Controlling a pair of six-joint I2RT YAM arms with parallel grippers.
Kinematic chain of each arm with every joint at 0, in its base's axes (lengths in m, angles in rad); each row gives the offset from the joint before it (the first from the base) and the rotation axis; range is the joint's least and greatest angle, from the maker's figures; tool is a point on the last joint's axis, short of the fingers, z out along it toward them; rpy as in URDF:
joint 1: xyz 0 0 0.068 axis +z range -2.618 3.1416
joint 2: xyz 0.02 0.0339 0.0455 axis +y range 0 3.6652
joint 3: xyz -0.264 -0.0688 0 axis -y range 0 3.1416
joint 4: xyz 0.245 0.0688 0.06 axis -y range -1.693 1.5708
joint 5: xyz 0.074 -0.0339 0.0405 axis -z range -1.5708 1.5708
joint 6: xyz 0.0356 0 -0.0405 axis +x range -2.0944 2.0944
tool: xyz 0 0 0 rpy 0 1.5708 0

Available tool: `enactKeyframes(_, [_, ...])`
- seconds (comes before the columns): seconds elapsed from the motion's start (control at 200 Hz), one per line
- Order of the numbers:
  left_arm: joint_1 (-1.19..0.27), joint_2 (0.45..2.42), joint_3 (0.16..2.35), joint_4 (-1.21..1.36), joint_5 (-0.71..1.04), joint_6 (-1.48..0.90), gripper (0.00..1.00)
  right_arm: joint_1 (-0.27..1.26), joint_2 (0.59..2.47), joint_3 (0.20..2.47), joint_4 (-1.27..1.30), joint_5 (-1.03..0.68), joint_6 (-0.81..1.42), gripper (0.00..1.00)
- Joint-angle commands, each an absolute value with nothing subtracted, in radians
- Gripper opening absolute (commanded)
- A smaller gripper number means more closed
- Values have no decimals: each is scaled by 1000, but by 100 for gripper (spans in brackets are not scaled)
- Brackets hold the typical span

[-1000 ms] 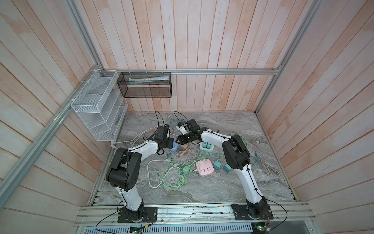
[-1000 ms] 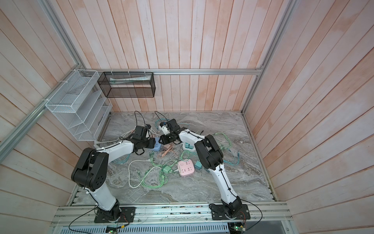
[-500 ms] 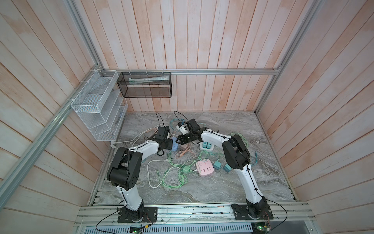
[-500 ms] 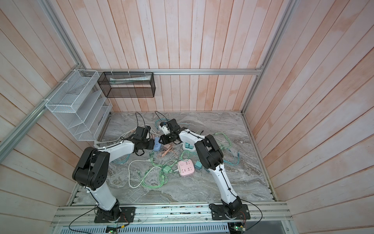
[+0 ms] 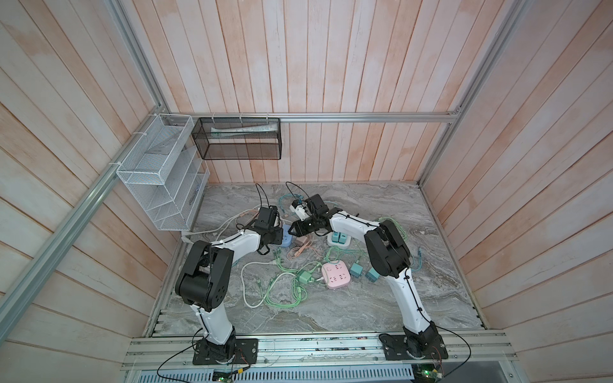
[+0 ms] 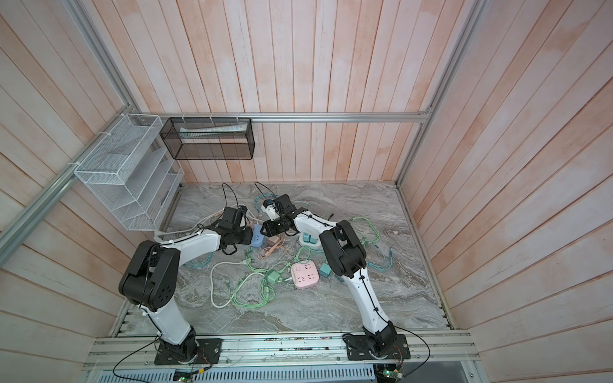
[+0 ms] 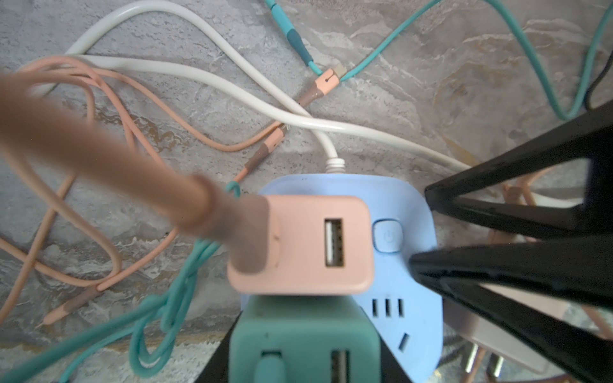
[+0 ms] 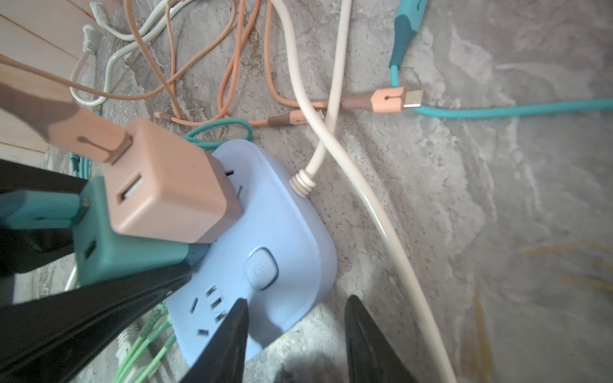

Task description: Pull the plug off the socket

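Note:
The light blue socket (image 5: 286, 239) (image 6: 257, 241) (image 7: 404, 298) (image 8: 285, 232) lies on the marble table with a teal plug (image 7: 305, 341) (image 8: 122, 252) and a pink plug (image 7: 298, 245) (image 8: 166, 189) standing in it side by side. My left gripper (image 5: 278, 236) (image 6: 248, 237) (image 7: 305, 359) is shut on the teal plug, one black finger on each side. My right gripper (image 5: 293, 230) (image 6: 265, 228) (image 8: 295, 331) is open at the socket's corner, with one finger (image 8: 229, 335) over its top face near the power button and one finger over the table.
A loose pinkish plug (image 5: 301, 240) (image 7: 497, 331) lies just right of the socket. Further front are a pink socket cube (image 5: 335, 275), a green plug (image 5: 304, 277) and tangled cables; further right is a white socket (image 5: 338, 244). Wire baskets (image 5: 159, 172) hang on the left wall.
My left gripper has closed onto the teal plug. My right gripper's jaws have opened a little wider at the socket's corner. Neither arm has shifted much.

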State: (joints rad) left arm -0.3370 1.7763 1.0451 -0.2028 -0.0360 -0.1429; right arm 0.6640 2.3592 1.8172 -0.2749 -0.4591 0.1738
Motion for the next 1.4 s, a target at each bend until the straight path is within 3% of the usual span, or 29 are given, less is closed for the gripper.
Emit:
enactKeyframes(0.0, [-350, 1790, 1048, -206, -37, -147, 38, 661, 2400, 1823, -344, -469, 161, 51])
enactKeyframes(0.17, [-354, 1781, 1045, -194, -26, -140, 34, 666, 2407, 1830, -357, -479, 149, 63])
enactKeyframes(0.575, [-382, 1767, 1040, -200, -24, -154, 31, 665, 2423, 1835, -352, -503, 171, 69])
enactKeyframes(0.72, [-385, 1760, 1035, -205, -34, -177, 30, 665, 2436, 1845, -375, -501, 163, 68])
enactKeyframes(0.9, [-385, 1756, 1042, -201, -32, -199, 30, 669, 2441, 1831, -399, -487, 145, 58])
enactKeyframes(1.395, [-385, 1732, 1057, -188, -41, -262, 27, 699, 2427, 1740, -453, -385, 96, 57])
